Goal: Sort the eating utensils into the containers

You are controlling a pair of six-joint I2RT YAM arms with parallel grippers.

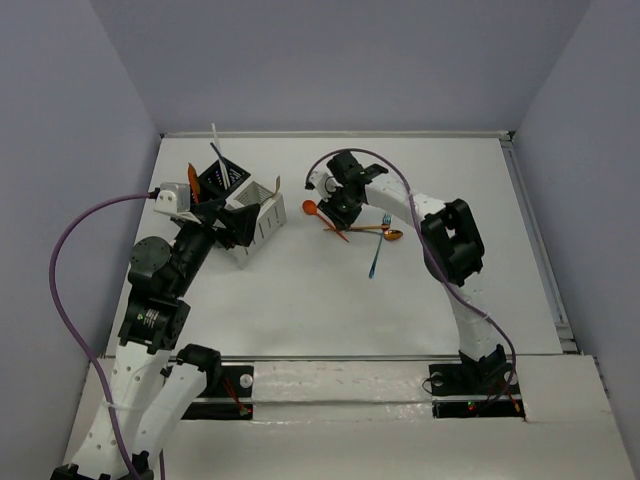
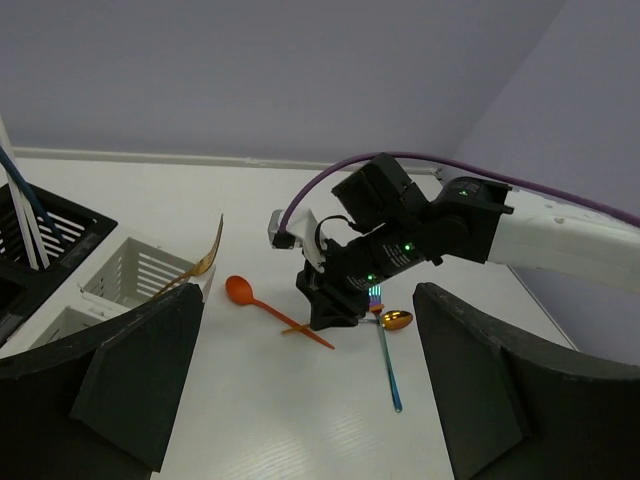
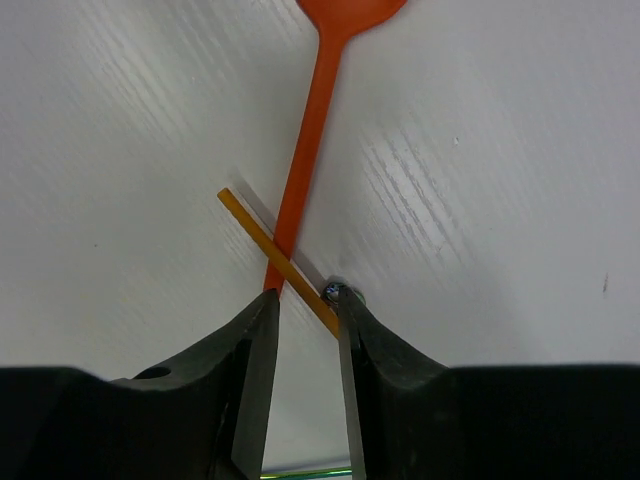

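Picking up is the step in hand: the right gripper (image 3: 305,300), jaws narrowly apart and clamping nothing yet, straddles an amber stick lying on the table (image 3: 500,200) where it crosses the orange spoon's handle, so next it must pinch one alone; the left gripper (image 1: 228,224) gapes empty.

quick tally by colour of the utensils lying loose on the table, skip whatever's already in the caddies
orange spoon: 1
gold spoon: 1
teal fork: 1
amber stick: 1
total: 4
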